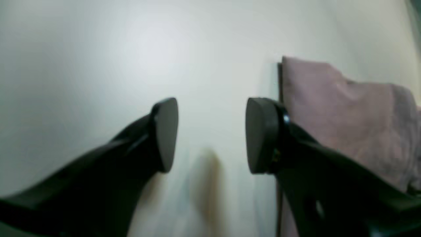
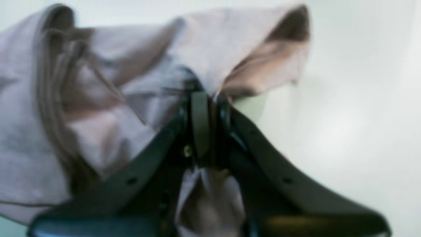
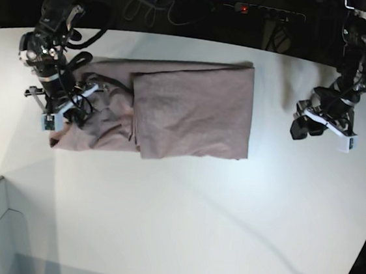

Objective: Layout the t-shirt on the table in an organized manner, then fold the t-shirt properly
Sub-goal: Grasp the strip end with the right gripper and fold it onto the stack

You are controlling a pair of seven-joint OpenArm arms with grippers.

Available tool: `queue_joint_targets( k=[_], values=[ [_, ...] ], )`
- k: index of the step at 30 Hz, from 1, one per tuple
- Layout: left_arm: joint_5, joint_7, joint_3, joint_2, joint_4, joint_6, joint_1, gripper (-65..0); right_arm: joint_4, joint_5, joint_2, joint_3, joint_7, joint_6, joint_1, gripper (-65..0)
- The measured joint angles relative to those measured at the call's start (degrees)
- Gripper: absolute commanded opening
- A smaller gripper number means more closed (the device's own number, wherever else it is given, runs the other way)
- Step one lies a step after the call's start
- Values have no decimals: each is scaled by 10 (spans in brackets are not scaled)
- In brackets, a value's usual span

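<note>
Your right gripper (image 2: 210, 98) is bent low, jaws clenched on the t-shirt (image 3: 192, 108); left gripper (image 1: 212, 135) hovers released over the tabletop (image 3: 195, 210).

The right gripper (image 2: 210, 98) is pinching a fold of the dusty pink t-shirt (image 2: 108, 98), its two black fingers (image 2: 199, 125) pressing together with cloth caught between them. Fabric is rising from the pinch point in a peaked flap that is hanging open toward the upper right, showing a darker, shadowed inside. To the left, the rest of the shirt is lying bunched in soft creases, with a thick rolled seam or hem running down through it. A small tuft of the same cloth is showing below the fingers, between the gripper's black arms. The white table (image 2: 355, 115) is filling the right side, blurred.
</note>
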Motion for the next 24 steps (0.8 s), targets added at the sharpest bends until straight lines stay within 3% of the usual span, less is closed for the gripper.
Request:
queue_joint_targets(
  k=[6,10,16,19,24],
  values=[
    [0,-1,0,-3,-16,-2,0,-329,68,-3,0,-89,-4,0,-44,-650],
    [0,0,2,-2,-33,-1,-2,-329,107,0,2,-165,0,-50,-67,-650],
    [0,0,2,-2,-47,0,-8,-329,118,1,3,-262,-4,-76,-72,-650],
    [0,1,2,-1,-48,0,-8,-329,110,-36,7,-337,-14,-109,-70,-650],
    [0,1,4,2,-48,0,-8,-329,56,-54,4,-436,-19,-112,-39,-650]
  ],
)
